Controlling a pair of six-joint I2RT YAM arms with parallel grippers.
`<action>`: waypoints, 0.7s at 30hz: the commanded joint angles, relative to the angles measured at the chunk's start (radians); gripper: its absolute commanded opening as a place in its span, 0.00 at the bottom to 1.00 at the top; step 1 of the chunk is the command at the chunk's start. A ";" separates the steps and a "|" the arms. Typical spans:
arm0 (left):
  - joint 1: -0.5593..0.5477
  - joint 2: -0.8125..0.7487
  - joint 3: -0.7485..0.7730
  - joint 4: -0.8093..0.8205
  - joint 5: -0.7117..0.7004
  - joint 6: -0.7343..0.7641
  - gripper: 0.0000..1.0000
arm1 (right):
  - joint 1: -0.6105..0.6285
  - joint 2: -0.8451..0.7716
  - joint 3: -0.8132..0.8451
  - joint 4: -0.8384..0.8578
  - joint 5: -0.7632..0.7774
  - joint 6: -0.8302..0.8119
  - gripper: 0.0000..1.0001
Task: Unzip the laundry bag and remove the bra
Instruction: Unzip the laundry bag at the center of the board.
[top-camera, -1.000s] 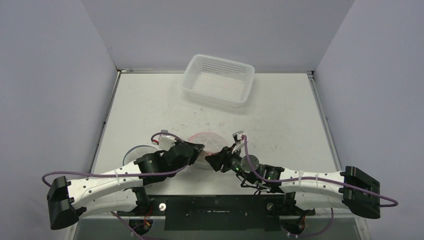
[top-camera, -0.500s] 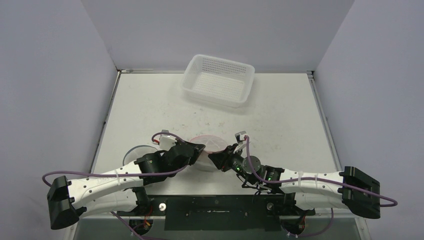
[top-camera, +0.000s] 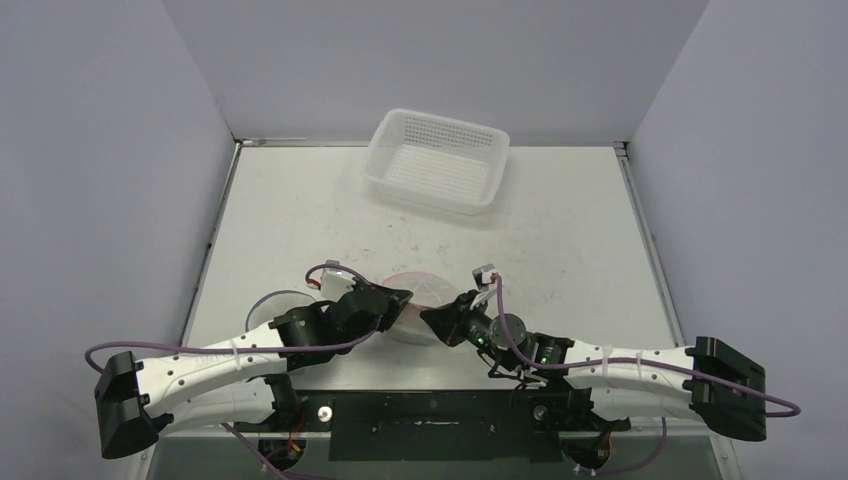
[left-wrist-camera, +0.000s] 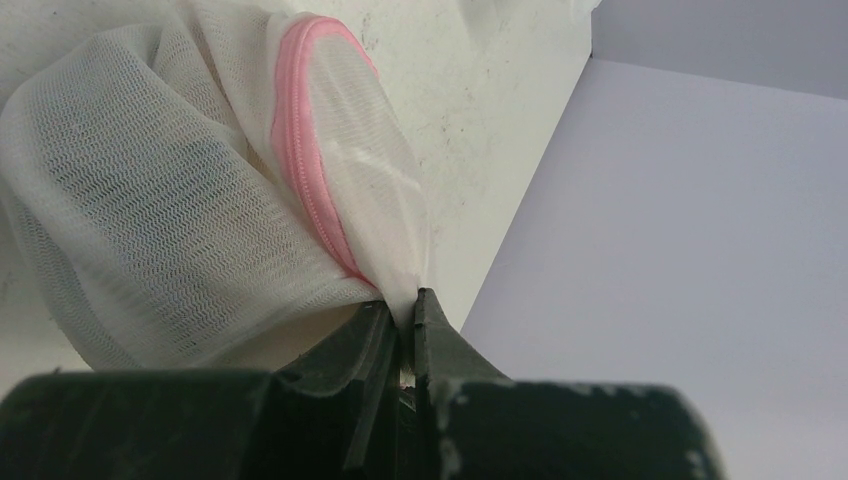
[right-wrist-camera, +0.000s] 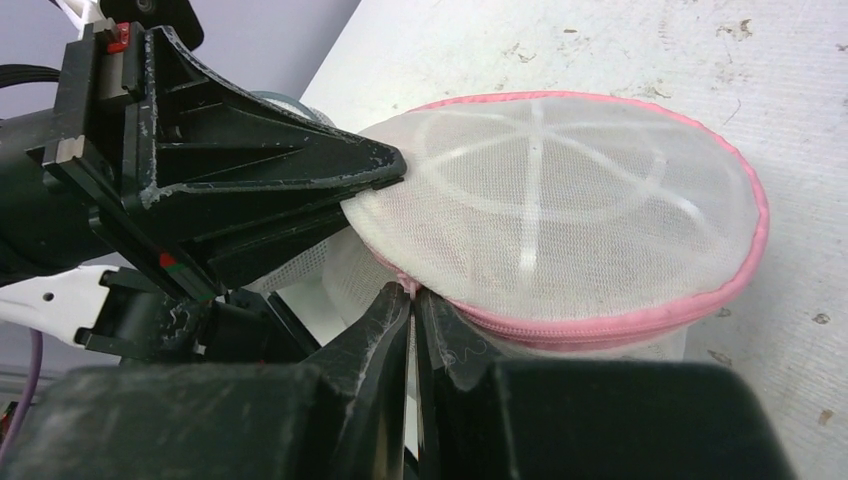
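Laundry bag (top-camera: 415, 288) looks zipped and sits on the table (top-camera: 300, 220) near the front edge, right between the arms, with the white basket (top-camera: 430, 197) well behind it. Left claw (left-wrist-camera: 404, 312) is clamped on a fold of mesh at the bag's rim. Right claw (right-wrist-camera: 410, 295) is pinched closed on the pink zipper band (right-wrist-camera: 620, 322); I can't tell if it has the pull.

Enclosure, three plain matte panels: left wall (top-camera: 100, 150), back wall (top-camera: 430, 60) and right wall (top-camera: 750, 150), all pale lavender-grey, meeting at square corners. Counter (top-camera: 300, 220): off-white, flat, scuffed with dark specks and smudges, fitted tight between the walls, with a thin metal strip (top-camera: 212, 235) along its left edge. Light: even and diffuse, shadows soft.
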 joint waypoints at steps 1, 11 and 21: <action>-0.008 -0.018 0.016 0.025 0.000 0.000 0.00 | -0.013 -0.055 -0.008 -0.059 0.046 -0.032 0.05; -0.006 -0.015 0.005 0.029 -0.007 0.033 0.00 | -0.012 -0.121 0.030 -0.315 0.149 -0.064 0.05; 0.051 -0.013 -0.092 0.408 0.145 0.409 0.00 | 0.036 -0.235 0.074 -0.468 0.232 -0.172 0.05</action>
